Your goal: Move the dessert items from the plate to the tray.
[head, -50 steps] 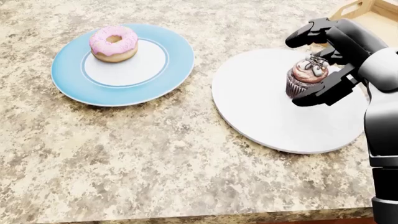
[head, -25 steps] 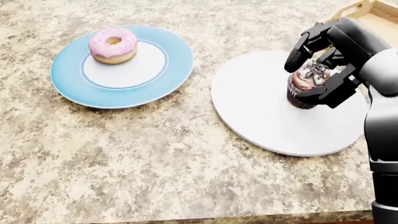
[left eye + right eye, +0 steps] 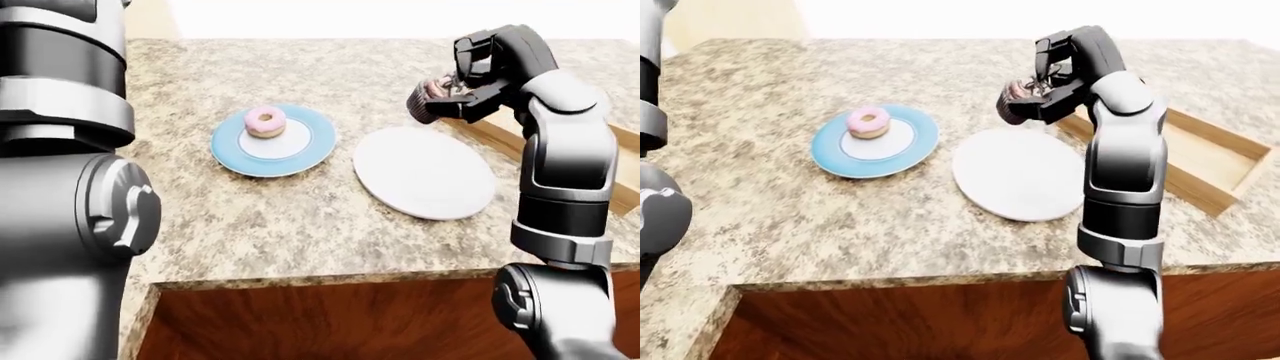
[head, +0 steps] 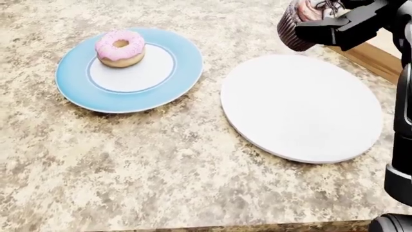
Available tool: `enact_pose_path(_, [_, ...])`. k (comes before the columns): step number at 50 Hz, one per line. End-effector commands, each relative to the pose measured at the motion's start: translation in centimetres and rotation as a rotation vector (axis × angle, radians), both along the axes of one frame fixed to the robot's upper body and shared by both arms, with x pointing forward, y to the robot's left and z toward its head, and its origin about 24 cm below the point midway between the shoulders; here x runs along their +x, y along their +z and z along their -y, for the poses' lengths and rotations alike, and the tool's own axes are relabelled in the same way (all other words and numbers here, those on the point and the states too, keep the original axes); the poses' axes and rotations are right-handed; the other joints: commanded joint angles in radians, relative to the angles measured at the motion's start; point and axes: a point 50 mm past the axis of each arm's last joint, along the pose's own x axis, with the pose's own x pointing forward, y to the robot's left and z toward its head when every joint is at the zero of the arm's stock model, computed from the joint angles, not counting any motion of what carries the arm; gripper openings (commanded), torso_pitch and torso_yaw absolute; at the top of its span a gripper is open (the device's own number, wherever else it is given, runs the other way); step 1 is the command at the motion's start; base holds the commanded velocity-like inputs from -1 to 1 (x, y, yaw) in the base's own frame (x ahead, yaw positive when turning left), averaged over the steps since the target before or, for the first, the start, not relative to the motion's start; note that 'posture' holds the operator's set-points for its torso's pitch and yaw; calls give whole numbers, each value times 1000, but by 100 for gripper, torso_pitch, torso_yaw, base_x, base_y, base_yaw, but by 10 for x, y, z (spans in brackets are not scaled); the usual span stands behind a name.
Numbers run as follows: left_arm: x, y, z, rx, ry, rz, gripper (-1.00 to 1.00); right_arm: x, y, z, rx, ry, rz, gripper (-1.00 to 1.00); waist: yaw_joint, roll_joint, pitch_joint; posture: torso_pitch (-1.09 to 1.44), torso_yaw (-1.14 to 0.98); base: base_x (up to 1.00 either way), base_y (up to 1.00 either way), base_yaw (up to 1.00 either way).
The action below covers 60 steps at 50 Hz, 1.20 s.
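Observation:
My right hand (image 3: 1036, 91) is shut on a chocolate cupcake (image 4: 291, 25) with pale frosting and holds it in the air, tilted, above the top edge of the round white plate (image 4: 303, 106), which now has nothing on it. A pink-frosted donut (image 4: 120, 47) sits on the blue plate (image 4: 76, 86) at the left of the head view. The wooden tray (image 3: 1205, 161) lies to the right of the white plate, just beyond the raised hand. My left hand is outside all views; only that arm's upper part (image 3: 70, 187) shows.
Everything stands on a speckled granite counter (image 4: 161, 174). Its near edge runs along the bottom of the head view, with a wooden cabinet face (image 3: 330, 322) below it. The tray's low wall (image 4: 373, 59) borders the white plate's upper right.
My right hand has closed round the cupcake and lifted it off the white plate, up and toward the top edge of the head view. The donut has stayed put.

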Motion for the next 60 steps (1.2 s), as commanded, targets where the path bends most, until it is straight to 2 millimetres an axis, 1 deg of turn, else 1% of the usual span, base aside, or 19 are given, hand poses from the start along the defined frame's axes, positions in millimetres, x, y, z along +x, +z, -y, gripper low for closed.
enact_pose_path(1, [-8, 20, 7, 14, -23, 96, 100, -6, 22, 1, 18, -19, 91, -100, 0, 1, -31, 0, 0, 0, 0, 0])
enact_pose_path(3, [-4, 14, 10, 10, -31, 72, 100, -7, 20, 2, 57, -31, 79, -100, 2, -2, -31, 0, 0, 0, 0, 0])
enact_pose_path(4, [-1, 9, 13, 23, -39, 63, 100, -8, 22, 1, 43, -23, 83, -100, 3, -3, -32, 0, 0, 0, 0, 0])
enact_pose_path(6, [4, 1, 17, 28, -56, 35, 100, -11, 25, 1, 107, -18, 87, -100, 5, -6, -32, 0, 0, 0, 0, 0])
enact_pose_path(7, [5, -1, 19, 22, -63, 33, 100, -11, 26, 0, 71, -15, 85, -100, 6, -6, -32, 0, 0, 0, 0, 0])
enact_pose_path(9, [9, -8, 21, 16, -72, 14, 100, -14, 33, -1, 87, -14, 101, -100, 7, -7, -33, 0, 0, 0, 0, 0])
enact_pose_path(11, [14, -21, 22, 28, -82, -13, 100, -15, 41, -2, 104, -21, 122, -100, 8, -7, -33, 0, 0, 0, 0, 0])
enact_pose_path(12, [15, -23, 22, 31, -79, -19, 100, -15, 41, -2, 85, -23, 124, -100, 7, -6, -33, 0, 0, 0, 0, 0])
enact_pose_path(16, [22, -42, 27, 74, -90, -57, 100, -17, 45, -4, 113, -10, 128, -100, 7, -5, -34, 0, 0, 0, 0, 0])
enact_pose_path(18, [25, -50, 32, 101, -108, -84, 100, -18, 51, -6, 117, -8, 141, -100, 7, -6, -35, 0, 0, 0, 0, 0])
enact_pose_path(24, [29, -60, 45, 133, -102, -108, 100, -17, 55, -6, 112, -10, 141, -100, 6, -11, -37, 0, 0, 0, 0, 0])
enact_pose_path(26, [29, -61, 47, 140, -96, -107, 100, -17, 57, -6, 112, -10, 141, -100, 6, -12, -37, 0, 0, 0, 0, 0])
enact_pose_path(28, [31, -67, 48, 144, -92, -119, 100, -16, 57, -8, 108, -7, 141, -100, 7, -12, -38, 0, 0, 0, 0, 0])
enact_pose_path(32, [35, -83, 47, 148, -39, -134, 100, -15, 56, -9, 106, 1, 140, -100, 6, -10, -38, 0, 0, 0, 0, 0])
enact_pose_path(42, [40, -111, 45, 145, 57, -177, 100, -14, 49, -9, 96, -1, 135, -100, 3, -8, -44, 0, 0, 0, 0, 0])
enact_pose_path(49, [42, -128, 43, 64, 110, -221, 100, -14, 47, -9, 101, 3, 134, -100, 2, -6, -47, 0, 0, 0, 0, 0])
enact_pose_path(53, [42, -135, 38, -11, 159, -223, 100, -17, 51, -9, 112, 5, 144, -100, 2, -4, -47, 0, 0, 0, 0, 0])
enact_pose_path(57, [42, -139, 38, -17, 158, -236, 100, -24, 63, -4, 124, -6, 171, -100, 1, -2, -47, 0, 0, 0, 0, 0])
enact_pose_path(60, [42, -137, 38, -27, 155, -241, 100, -30, 71, 0, 122, -15, 189, -100, 3, -2, -46, 0, 0, 0, 0, 0])
